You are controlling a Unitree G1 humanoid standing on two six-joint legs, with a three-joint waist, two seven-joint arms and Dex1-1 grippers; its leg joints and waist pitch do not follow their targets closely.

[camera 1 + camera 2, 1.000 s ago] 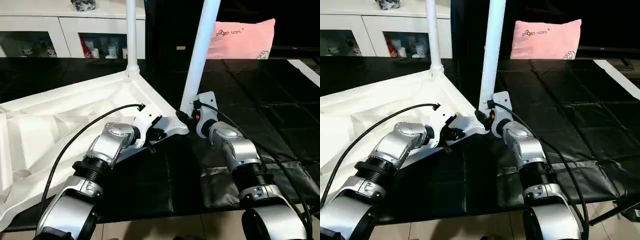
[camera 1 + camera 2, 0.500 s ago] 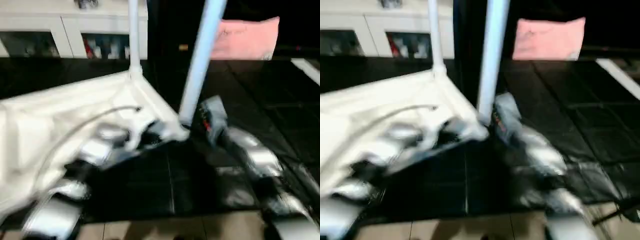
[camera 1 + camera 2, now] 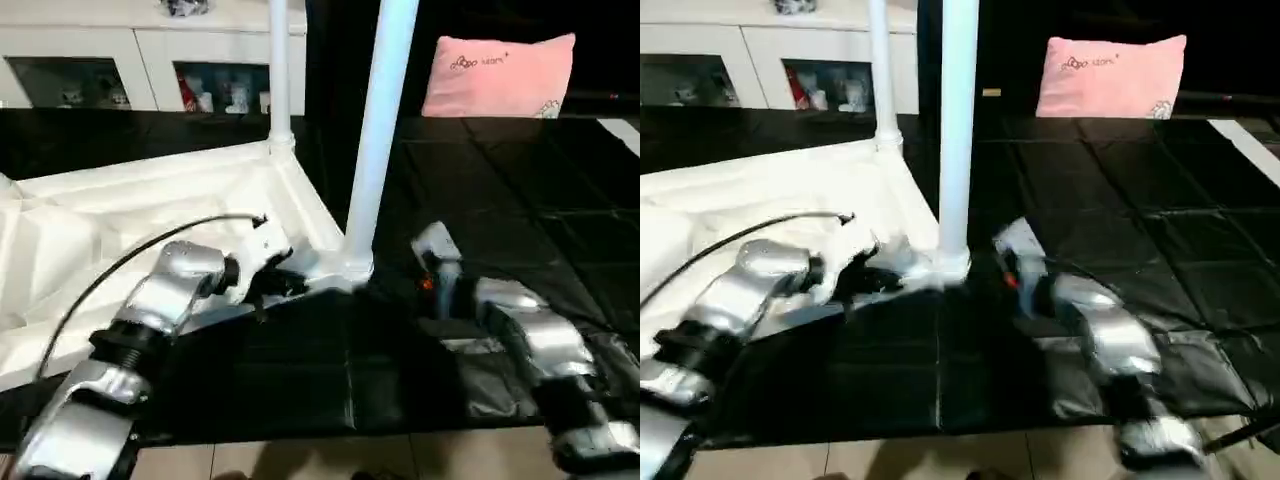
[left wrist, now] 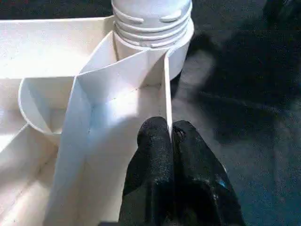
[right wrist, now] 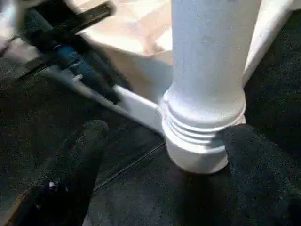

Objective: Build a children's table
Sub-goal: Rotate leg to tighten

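Robot seating a leg [image 3: 378, 120] into the corner socket of an upturned tabletop [image 3: 150, 220].
Left end effector [image 4: 170, 136] pinches the tabletop's rim rib just before the socket; right end effector [image 5: 160, 155] spreads wide around the leg's base, gripping nothing. Judgement: keep the rim steady, press the leg straight down.

Silver, rounded forearms with black ribbed joint collars — a black cable loops over the left arm [image 3: 165, 295]. The right arm [image 3: 525, 335] shows a small orange-red mark by its white wrist bracket. Fingers [image 4: 155, 160] are matte black, blunt-tipped.
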